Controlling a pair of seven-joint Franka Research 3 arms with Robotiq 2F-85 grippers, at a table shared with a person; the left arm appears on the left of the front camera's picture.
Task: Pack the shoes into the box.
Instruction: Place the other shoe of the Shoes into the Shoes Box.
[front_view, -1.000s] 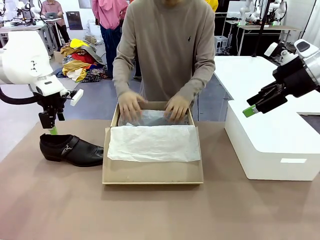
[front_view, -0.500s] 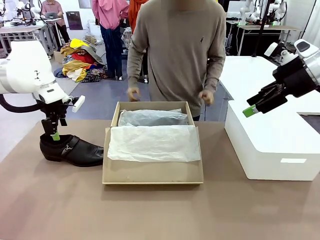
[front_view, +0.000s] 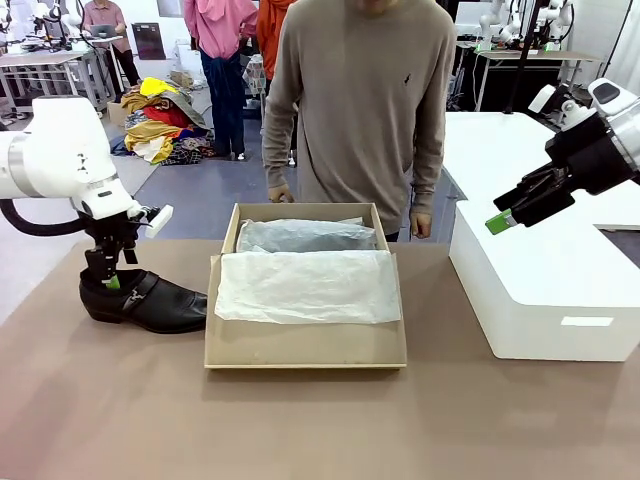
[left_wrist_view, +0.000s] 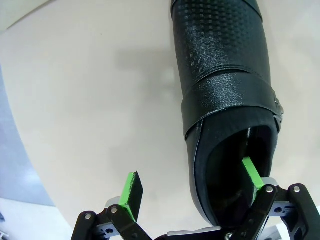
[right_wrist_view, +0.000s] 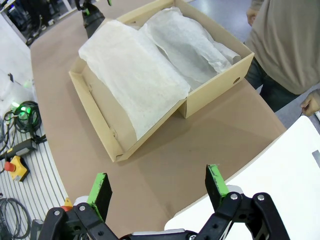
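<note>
Glossy black leather shoe: dotted embossed pattern on toe, smooth black strap. Shallow brown cardboard box; white tissue paper inside, greyer sheet at far end. Tan-brown table. Plain white rectangular box. Left gripper, right gripper: black, green pads. Person's sweater: taupe.

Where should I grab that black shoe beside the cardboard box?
Take the shoe by the side wall of its opening near the heel, from above. It sits upright with its mouth up, so one finger fits inside and one outside, as the left claw stands.
</note>
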